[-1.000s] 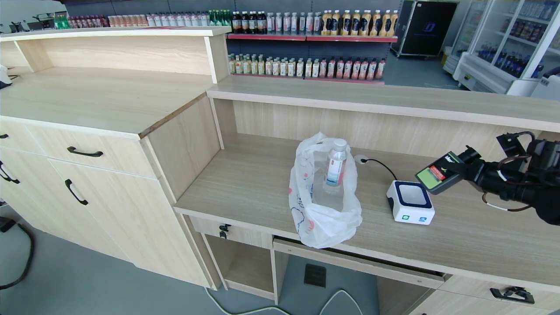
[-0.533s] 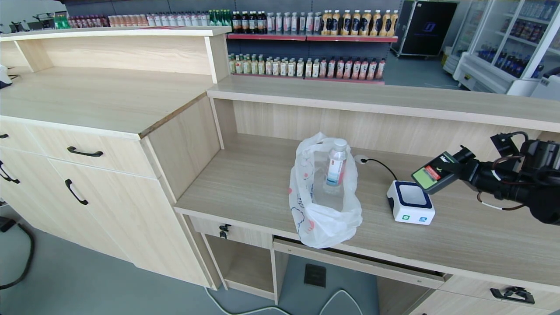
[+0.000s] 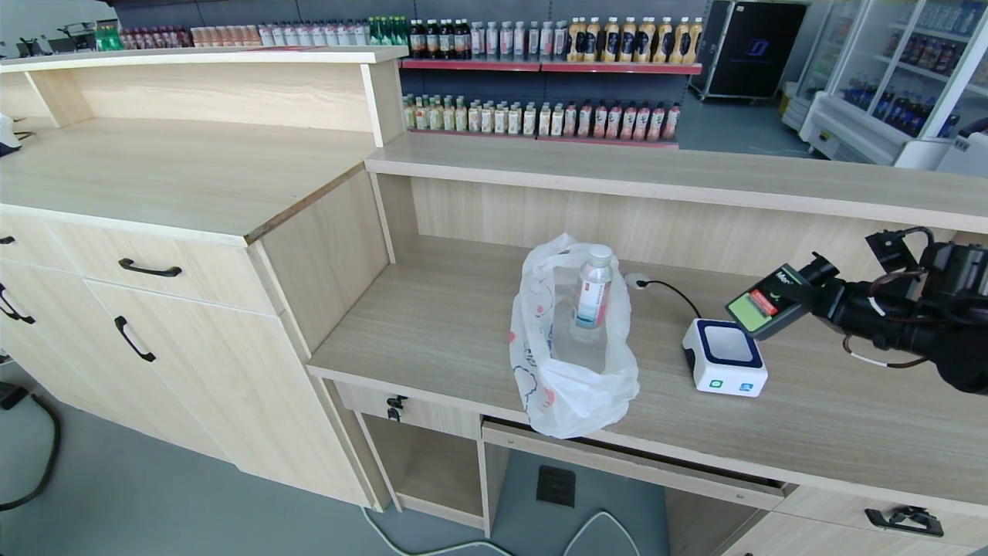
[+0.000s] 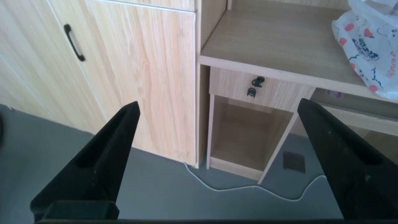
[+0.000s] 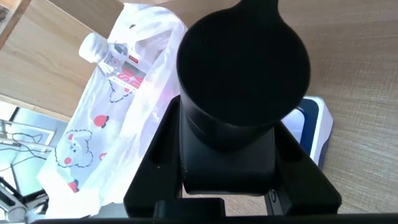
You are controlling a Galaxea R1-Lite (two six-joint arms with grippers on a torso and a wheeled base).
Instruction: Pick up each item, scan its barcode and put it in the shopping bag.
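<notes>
Our right gripper (image 3: 799,297) had edged its small dark box with a green-and-red label (image 3: 760,310) closer above the white square scanner (image 3: 724,357), fingers clamped on it. Nearest us, the left gripper (image 4: 217,104) hung spread wide over grey floor (image 4: 161,193). The white printed plastic shopping bag (image 3: 571,378) overhung the wooden counter's (image 3: 849,417) front edge, with a clear water bottle (image 3: 593,297) upright inside.

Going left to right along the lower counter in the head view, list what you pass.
shopping bag → scanner → green box → right gripper, which holds that box above the counter.
</notes>
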